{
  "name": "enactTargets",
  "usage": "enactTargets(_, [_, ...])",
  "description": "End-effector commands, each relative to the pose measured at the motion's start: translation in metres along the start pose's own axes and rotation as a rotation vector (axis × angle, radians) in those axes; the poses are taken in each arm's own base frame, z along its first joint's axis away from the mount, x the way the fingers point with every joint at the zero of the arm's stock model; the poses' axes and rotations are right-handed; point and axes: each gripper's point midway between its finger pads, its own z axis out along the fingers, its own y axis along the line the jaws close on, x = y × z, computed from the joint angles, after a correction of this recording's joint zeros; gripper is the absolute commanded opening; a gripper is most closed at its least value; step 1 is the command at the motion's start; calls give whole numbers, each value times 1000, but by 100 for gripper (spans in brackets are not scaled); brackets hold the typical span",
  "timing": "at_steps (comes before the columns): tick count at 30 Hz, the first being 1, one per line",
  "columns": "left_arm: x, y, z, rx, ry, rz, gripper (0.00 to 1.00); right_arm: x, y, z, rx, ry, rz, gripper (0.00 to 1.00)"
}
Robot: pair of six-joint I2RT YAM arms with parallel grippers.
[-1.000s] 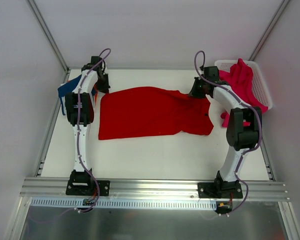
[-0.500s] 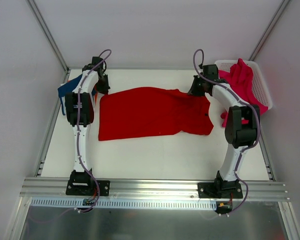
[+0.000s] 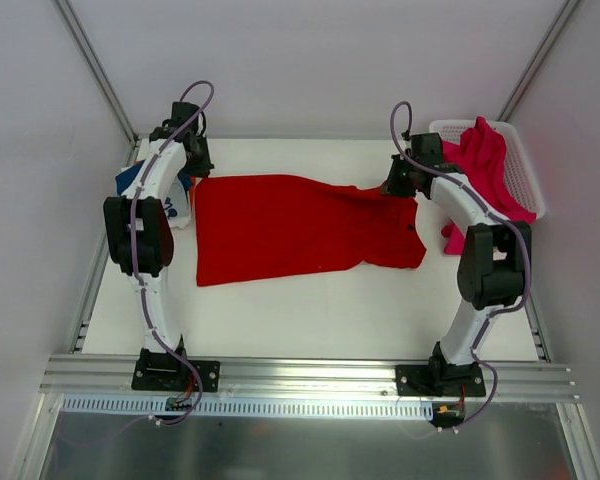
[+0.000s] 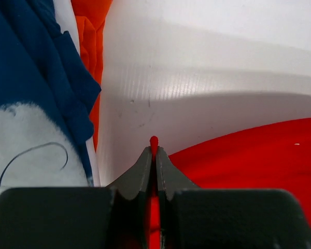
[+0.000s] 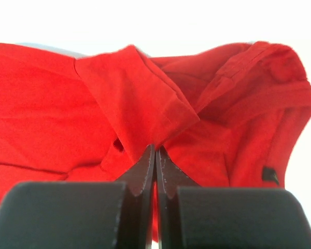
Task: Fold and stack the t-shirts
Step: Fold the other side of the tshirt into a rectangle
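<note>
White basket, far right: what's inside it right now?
A magenta-pink t-shirt heaps inside the basket, spilling over its near rim. Anything beneath the cloth is covered.

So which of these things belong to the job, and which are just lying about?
Job: bright red cloth t-shirt, pinched by left gripper and right gripper; magenta-pink cloth t-shirt; navy cloth t-shirt with white print; orange cloth t-shirt.
Lying about: white plastic mesh basket; white table.
</note>
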Motion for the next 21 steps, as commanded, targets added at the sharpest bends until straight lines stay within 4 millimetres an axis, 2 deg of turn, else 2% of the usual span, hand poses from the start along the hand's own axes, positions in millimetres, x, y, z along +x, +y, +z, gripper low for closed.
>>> enactTargets(1, [-14,-3,-32,-21,-99,-14,0,-25,13,-40,-18,-112,-47,0])
enactTargets(2, [-6,-2,-30,-26,-82,-13,0,-24,13,-43,-17,-114,-47,0])
enactTargets(4, [-5,-4,-39,-19,-102,-14,0,-20,13,-51,-15,-118,-48,0])
enactTargets(5, [5,-3,-36,-28,-85,-10,0,-19,14,-54,-17,-123,-51,0])
enactTargets(6, [4,-4,-41,-24,-101,-10,0,-19,15,-61,-17,-135,-53,0])
enactTargets(7, [16,-1,-38,-34,-81,-9,0,-13,13,-62,-11,-128,-52,0])
enactTargets(9, [19,-1,-46,-35,-99,-13,0,-10,13,-72,-7,-142,-55,0])
enactTargets(13, [46,5,-50,-40,-81,-21,0,7,6,-79,13,-133,-51,0])
enactTargets(21, [71,14,-68,-56,-105,-36,0,37,0,-86,39,-106,-56,0])
